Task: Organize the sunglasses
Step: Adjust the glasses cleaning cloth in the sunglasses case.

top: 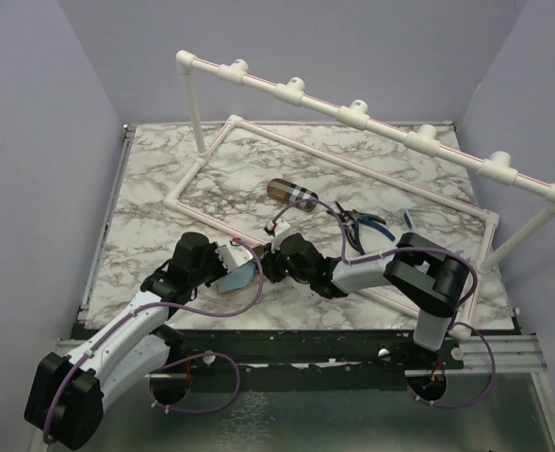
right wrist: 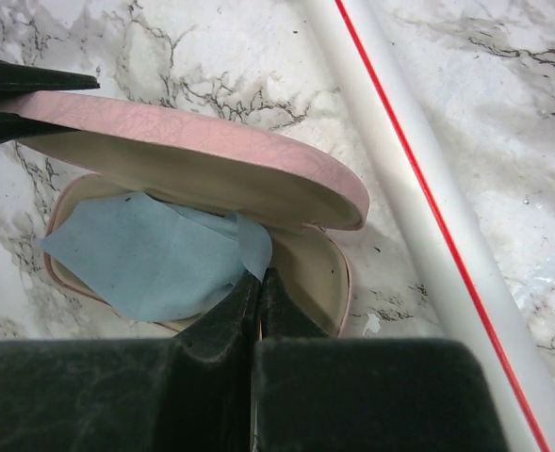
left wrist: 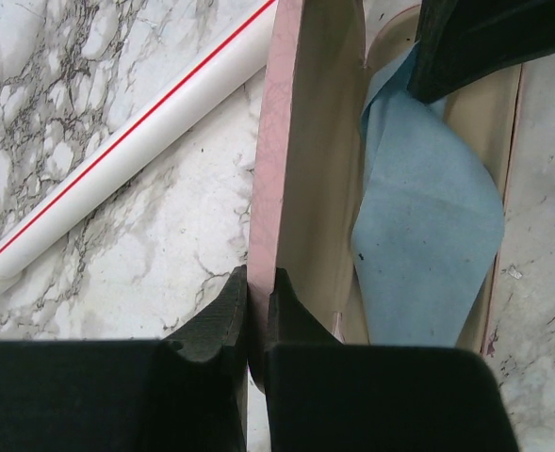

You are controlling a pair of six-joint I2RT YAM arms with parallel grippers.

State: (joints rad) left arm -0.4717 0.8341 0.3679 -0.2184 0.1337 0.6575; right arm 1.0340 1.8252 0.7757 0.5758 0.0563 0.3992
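The blue-framed sunglasses (top: 418, 218) lie on the marble at the right, apart from both grippers. I cannot pick out the pink-purple pair. An open pink case (top: 240, 276) sits between the grippers with a blue cloth (right wrist: 155, 259) inside, which also shows in the left wrist view (left wrist: 428, 235). My left gripper (left wrist: 260, 282) is shut on the edge of the raised pink lid (left wrist: 282, 141). My right gripper (right wrist: 261, 281) is shut at the near corner of the blue cloth, its tips inside the case base (right wrist: 319, 273).
A brown case (top: 291, 193) and black-and-blue pliers (top: 357, 221) lie behind the grippers. A white pipe frame (top: 352, 118) rings the work area, and its low rail (right wrist: 418, 188) runs close beside the pink case.
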